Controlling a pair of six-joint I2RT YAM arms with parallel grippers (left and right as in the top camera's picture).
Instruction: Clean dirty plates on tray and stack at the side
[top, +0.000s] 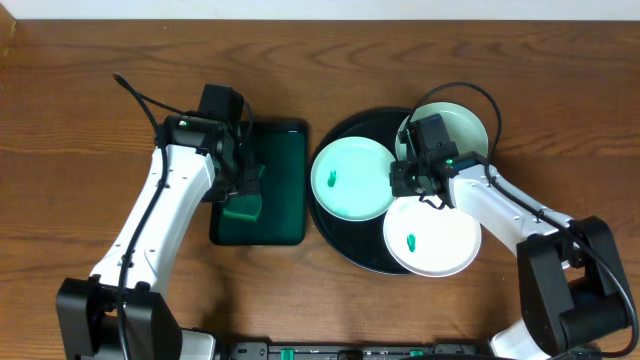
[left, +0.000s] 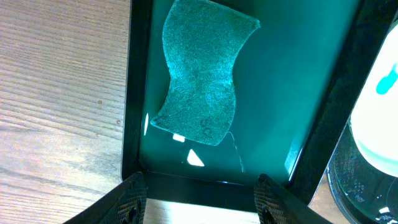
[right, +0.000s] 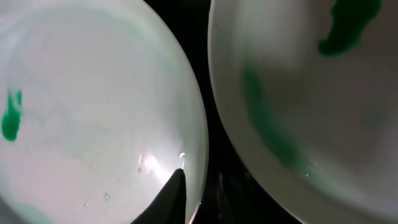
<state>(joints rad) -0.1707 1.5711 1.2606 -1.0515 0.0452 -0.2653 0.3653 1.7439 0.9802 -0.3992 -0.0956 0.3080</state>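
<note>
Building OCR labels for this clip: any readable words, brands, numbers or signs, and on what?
None readable. No text on the three small round white plates, the large round black tray, the dark green rectangular tray, the green fibrous pad or the wooden table. Green marks on the plates are smears, not characters. The dark hardware at the overhead's bottom edge is too small to tell.

The overhead view was bright, even and sharp, with only soft, short shadows. In the left wrist view, 2 white glare patches lay on the dark green tray (left: 273, 93). The right wrist view was dimmer, its 2 plates (right: 93, 93) out of focus, 1 carrying a small glint.
</note>
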